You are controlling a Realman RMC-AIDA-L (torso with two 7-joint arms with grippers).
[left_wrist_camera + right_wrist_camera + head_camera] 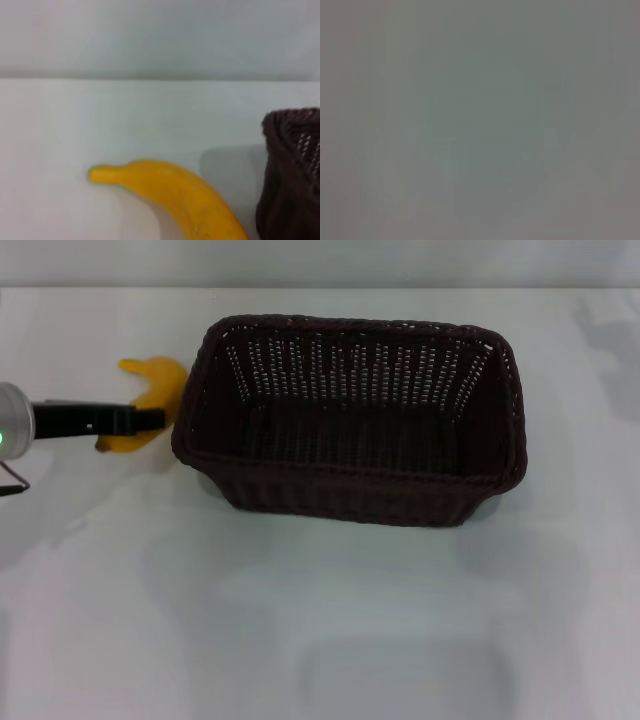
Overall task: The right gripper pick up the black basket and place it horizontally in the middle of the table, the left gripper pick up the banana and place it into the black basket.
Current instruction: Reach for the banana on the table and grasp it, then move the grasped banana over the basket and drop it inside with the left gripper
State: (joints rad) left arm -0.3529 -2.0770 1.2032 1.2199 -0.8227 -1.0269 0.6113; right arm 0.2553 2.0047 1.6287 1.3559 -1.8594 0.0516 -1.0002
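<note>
The left gripper [150, 420] reaches in from the robot's left edge of the head view, its black jaws lying over the banana [150, 400] at about the middle of the fruit's curve. Whether the jaws are apart, together, or already clamped on the fruit I cannot tell; from above they read as one dark bar, and the left wrist view shows none of them.

The banana shows against the counter [320, 620], just beside the left end wall of the black basket [350, 425], with only a narrow gap showing between fruit and wicker in the left wrist view. There its stem end points away from the basket and its thicker body curves in toward that wall.

The black basket sits upright with its long side across the robot's view, near the middle of the counter and a little toward the far side, open and with nothing inside. So the basket placement looks done, and the step in hand is the left arm's pick of the banana.

The right gripper is nowhere in the head view, and its wrist camera shows only a blank grey field.

Next comes a lift high enough to clear the rim, a short carry to the right, and a release over the basket's floor. The close wall could snag the jaws.
</note>
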